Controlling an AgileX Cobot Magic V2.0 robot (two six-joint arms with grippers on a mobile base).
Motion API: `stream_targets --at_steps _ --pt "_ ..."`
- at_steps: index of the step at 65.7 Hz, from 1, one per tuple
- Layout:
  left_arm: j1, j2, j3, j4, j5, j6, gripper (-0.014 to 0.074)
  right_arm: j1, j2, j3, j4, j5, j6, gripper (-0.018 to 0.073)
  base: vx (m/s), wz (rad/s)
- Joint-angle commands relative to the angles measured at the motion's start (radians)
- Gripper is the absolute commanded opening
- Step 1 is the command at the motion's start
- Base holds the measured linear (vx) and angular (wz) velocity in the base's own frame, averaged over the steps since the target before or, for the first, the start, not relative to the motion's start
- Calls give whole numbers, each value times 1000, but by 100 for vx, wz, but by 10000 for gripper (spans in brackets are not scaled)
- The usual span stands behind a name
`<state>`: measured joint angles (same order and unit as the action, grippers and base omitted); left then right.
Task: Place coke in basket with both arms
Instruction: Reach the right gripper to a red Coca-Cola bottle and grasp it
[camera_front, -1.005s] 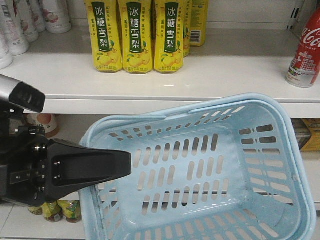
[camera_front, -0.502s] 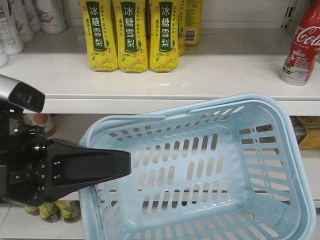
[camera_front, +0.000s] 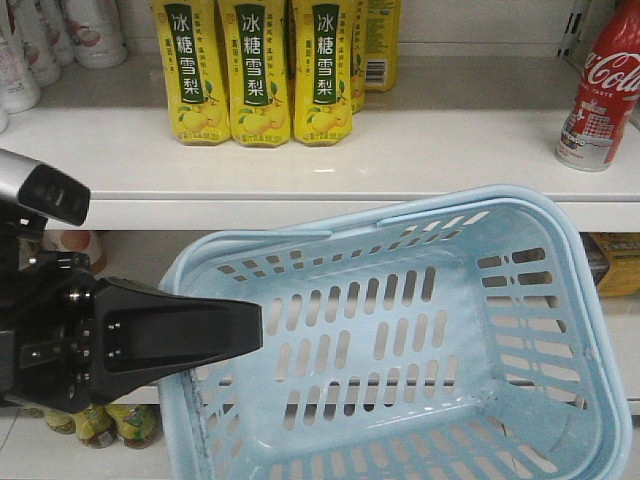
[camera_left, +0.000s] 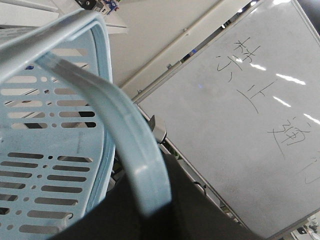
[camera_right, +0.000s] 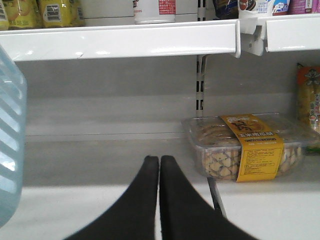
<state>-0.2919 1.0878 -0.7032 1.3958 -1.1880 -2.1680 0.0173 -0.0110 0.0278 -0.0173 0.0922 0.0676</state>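
Right gripper (camera_right: 159, 161) pressed together, empty; left gripper (camera_front: 240, 335) pinches basket (camera_front: 470, 205) handle. Coke (camera_front: 600, 95) looks rigid, slick, likely light: grab mid-body, below the narrow neck.

Yellow bottles (camera_front: 253, 70), upper shelf (camera_front: 430, 150): three face front, each with a dark green vertical label and white characters 冰糖雪梨. One behind shows a barcode, digits too small to read.
Red coke bottle (camera_front: 598, 95), far right: white "Coca-Cola" script, cut by the frame edge.
Whiteboard (camera_left: 240, 100): handwritten Chinese strokes, not legible.
Clear snack box (camera_right: 245, 147): yellow band, Chinese print too small to read.
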Motion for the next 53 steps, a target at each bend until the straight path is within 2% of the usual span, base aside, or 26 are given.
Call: stream_targets --at_steps 1,53 --pt "-7 -20 -28 -111 -186 4 -6 -4 -12 8 -6 -74 -2 -5 0 0" --pt "-7 -20 -28 -111 -186 4 -6 -4 -12 8 -6 -84 1 -5 0 0"
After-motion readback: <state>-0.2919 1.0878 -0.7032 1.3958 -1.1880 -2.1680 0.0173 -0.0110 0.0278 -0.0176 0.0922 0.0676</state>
